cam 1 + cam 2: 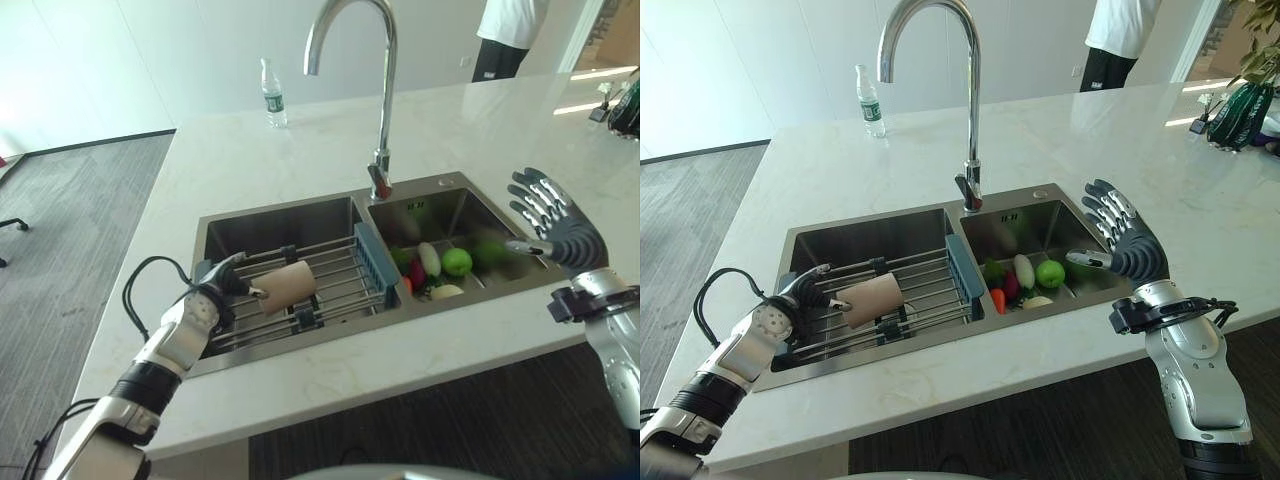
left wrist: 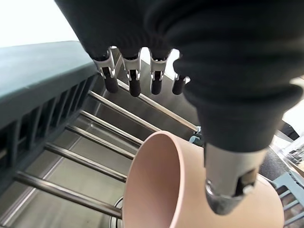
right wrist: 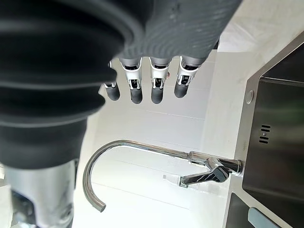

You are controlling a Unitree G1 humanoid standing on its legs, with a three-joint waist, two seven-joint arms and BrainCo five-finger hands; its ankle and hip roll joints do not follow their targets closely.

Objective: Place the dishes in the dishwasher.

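I am standing at a pale marble counter (image 1: 890, 165) with a double steel sink (image 1: 803, 240) and a tall tap (image 1: 970, 90). My left hand (image 1: 805, 292) is open at a tan cup (image 1: 870, 300) on the wire rack (image 1: 930, 285) in the left basin, thumb on its wall, fingers straight. My right hand (image 1: 1125, 240) is hovering, fingers spread, over the sink's right edge. Vegetables (image 1: 1025, 275) are lying in the right basin. A bottle (image 1: 870, 100) is standing near the counter's far edge, with a person (image 1: 1120, 40) beyond it.
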